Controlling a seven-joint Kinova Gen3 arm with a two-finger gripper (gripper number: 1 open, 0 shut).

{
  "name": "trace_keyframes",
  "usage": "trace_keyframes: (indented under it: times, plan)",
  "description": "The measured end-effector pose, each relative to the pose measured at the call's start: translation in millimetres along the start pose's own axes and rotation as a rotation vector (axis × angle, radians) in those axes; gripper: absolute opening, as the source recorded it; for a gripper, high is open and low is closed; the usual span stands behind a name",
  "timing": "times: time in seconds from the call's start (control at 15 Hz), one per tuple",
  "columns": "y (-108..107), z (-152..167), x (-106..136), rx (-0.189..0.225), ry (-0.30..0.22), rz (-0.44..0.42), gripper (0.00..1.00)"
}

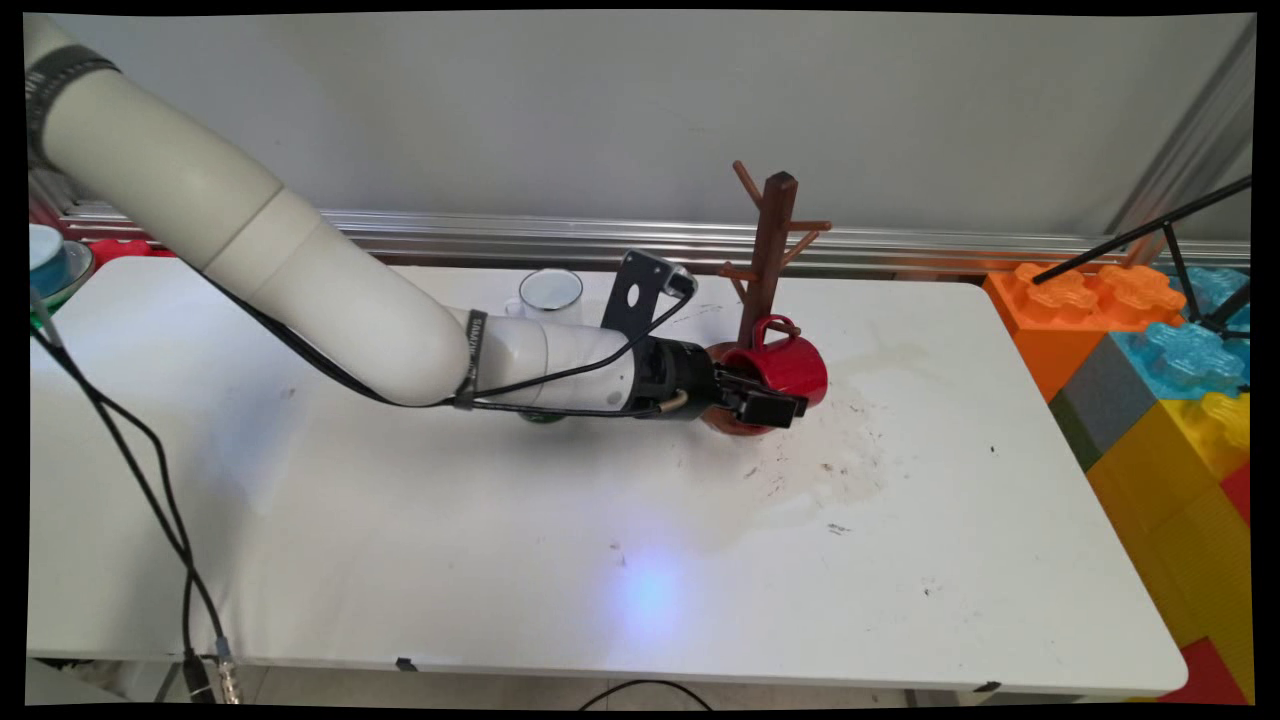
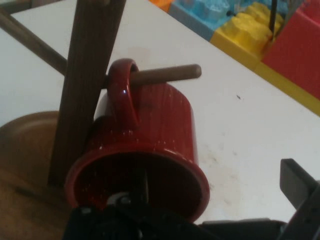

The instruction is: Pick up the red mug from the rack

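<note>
Tool point(image 1: 765, 405) stands wide apart at the mouth of the red mug point(image 1: 785, 368), holding nothing. Mug hangs by its handle on a low peg of the brown wooden mug tree point(image 1: 768, 255), above the white desk point(image 1: 500, 520).

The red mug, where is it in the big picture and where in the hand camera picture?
Main view: the red mug hangs right of centre, low on the wooden mug tree, at the gripper.
Hand view: it fills the centre, its handle looped over a peg.
Shared landmark: the mug tree's dark post.
</note>
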Motion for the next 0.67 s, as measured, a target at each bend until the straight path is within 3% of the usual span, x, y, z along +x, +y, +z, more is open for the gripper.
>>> trace_keyframes:
  times: [0.47, 0.53, 0.67]
  plan:
    - [-1.4, 19.7, -6.7, 0.008, 0.022, -0.031, 1.0]
    - [-1.9, 21.8, -7.6, 0.011, 0.023, -0.033, 0.0]
    - [-3.2, 25.0, -9.0, 0.018, 0.027, -0.038, 0.0]
